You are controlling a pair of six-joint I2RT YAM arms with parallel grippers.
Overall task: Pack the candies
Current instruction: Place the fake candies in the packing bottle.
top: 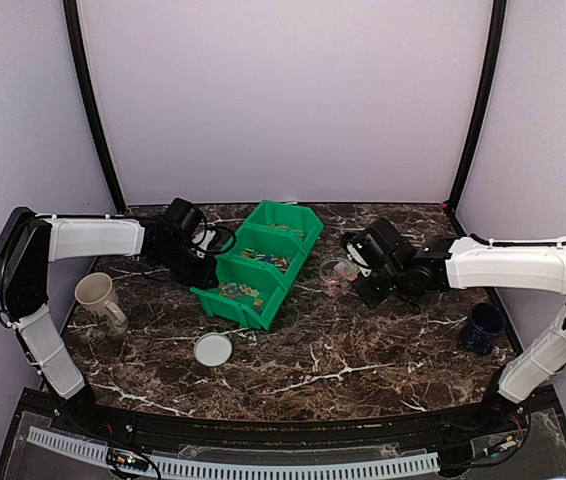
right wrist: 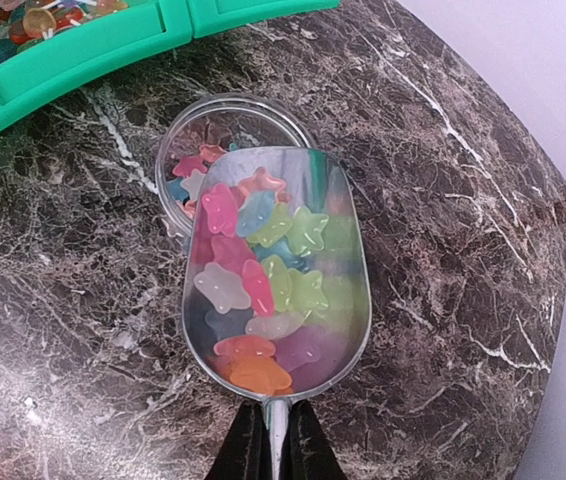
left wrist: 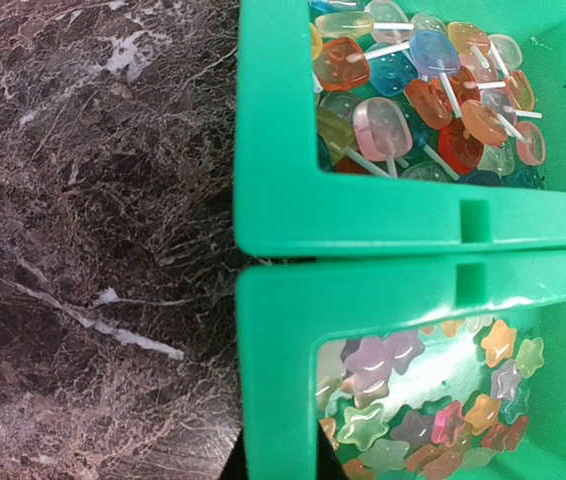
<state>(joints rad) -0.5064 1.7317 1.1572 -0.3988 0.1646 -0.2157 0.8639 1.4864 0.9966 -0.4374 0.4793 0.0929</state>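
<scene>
The right pincer (right wrist: 275,452) was clenched on the handle of a clear plastic scoop (right wrist: 315,176). Just ahead of its fingers the scoop was heaped with pastel star-shaped candies (right wrist: 263,285), its tip over a clear round cup (right wrist: 176,152) holding a few more. The left pincer (left wrist: 275,468) was clenched at the wall of the green plastic three-compartment bin (left wrist: 363,215), with more candies ahead of it.

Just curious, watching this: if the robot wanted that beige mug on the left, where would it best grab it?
Probably by the rim, from straight above. The beige mug appears to stand upright, mouth open to the top, so one pincer finger could slip inside the wall and one outside.
</scene>
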